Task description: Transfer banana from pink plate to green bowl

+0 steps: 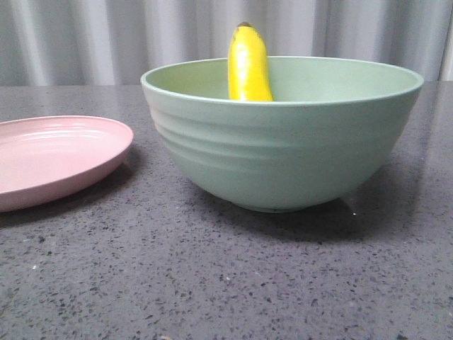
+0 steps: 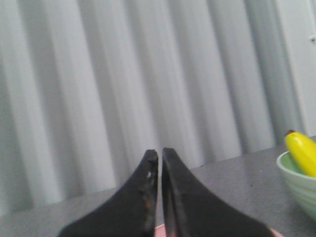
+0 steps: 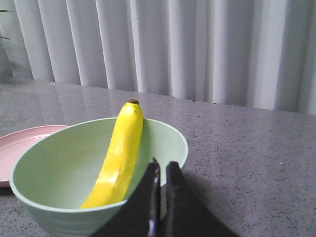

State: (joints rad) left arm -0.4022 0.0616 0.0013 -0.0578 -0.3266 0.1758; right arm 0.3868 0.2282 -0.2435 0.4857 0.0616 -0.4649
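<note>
Right claw (image 3: 160, 170) is clenched, fingertips nearly together, gripping nothing, and it hangs just this side of the large pale mint-green ridged bowl (image 3: 59, 173). Directly ahead of it, inside that bowl, lies the small bright yellow banana (image 3: 118, 158), long axis running away from the claw and up the far wall, dark tip poking above the rim. Left claw (image 2: 160, 157) is clenched too, empty, with bowl and banana well off to one side. The shallow pale pink plate (image 1: 56, 159) sits bare beside the bowl, so the transfer looks done.
</note>
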